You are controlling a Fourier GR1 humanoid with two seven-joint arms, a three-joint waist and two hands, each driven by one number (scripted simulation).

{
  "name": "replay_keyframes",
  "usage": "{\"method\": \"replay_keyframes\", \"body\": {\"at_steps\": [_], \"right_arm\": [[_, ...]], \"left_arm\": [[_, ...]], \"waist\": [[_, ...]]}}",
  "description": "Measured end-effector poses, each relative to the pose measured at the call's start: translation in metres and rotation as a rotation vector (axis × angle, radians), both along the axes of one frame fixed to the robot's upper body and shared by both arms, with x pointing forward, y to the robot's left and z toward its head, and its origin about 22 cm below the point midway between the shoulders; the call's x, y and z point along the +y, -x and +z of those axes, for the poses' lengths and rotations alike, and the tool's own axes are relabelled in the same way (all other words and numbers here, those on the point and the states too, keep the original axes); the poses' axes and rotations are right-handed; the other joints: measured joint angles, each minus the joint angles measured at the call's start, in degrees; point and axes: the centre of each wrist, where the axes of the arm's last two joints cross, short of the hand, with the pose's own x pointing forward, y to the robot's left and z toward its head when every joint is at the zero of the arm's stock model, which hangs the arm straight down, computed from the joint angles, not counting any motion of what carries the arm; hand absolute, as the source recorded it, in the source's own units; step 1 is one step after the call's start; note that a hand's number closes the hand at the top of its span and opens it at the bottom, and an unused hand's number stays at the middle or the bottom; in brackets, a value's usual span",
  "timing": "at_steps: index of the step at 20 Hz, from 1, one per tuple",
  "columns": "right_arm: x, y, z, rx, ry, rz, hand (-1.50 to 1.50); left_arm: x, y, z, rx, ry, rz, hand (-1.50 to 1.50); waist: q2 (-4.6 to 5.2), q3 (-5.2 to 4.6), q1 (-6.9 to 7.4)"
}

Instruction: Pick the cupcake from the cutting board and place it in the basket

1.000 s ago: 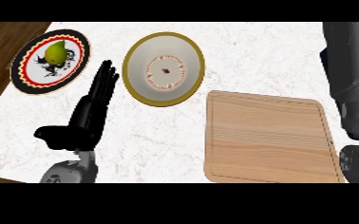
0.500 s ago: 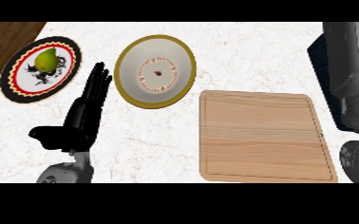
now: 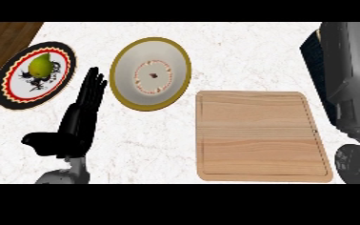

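The wooden cutting board [image 3: 263, 136] lies at the right of the counter with nothing on its top. No cupcake shows anywhere in the view; the edge of a dark basket shows at the top right. My left hand [image 3: 76, 124] rests open at the lower left, fingers straight and pointing up, between the two plates and touching neither. Along the right edge a dark mass rises from the lower corner to the top: my right arm and hand [image 3: 332, 71], held beside the board's far right corner. What it holds, if anything, is hidden.
A white plate with a gold rim [image 3: 126, 95] stands left of the board's top edge. A plate with a red and black rim [image 3: 62, 83] holding a green pear [image 3: 41, 67] is at the far left. Brown wood [image 3: 15, 34] shows beyond the counter's top left corner.
Plates and board have slid a little to the left in the view. The dark right arm reaches slightly further in from the right edge. The left hand keeps its pose.
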Motion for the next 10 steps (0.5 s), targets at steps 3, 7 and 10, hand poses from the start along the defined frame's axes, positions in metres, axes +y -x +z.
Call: {"method": "replay_keyframes", "body": {"at_steps": [3,7,10], "right_arm": [[-0.012,0.002,-0.01,0.016,-0.024,-0.012,1.5],[-0.017,0.004,-0.032,0.057,-0.056,-0.016,1.5],[-0.02,0.005,-0.041,0.061,-0.076,-0.017,1.5]], "left_arm": [[0.004,0.001,0.0,-0.001,0.002,0.01,0.0],[0.008,0.003,-0.004,0.004,-0.001,0.02,0.0],[0.011,0.002,-0.003,0.004,-0.002,0.029,0.0]], "waist": [[-0.09,0.01,-0.49],[-0.26,0.01,-1.08],[-0.33,0.02,-1.34]]}}
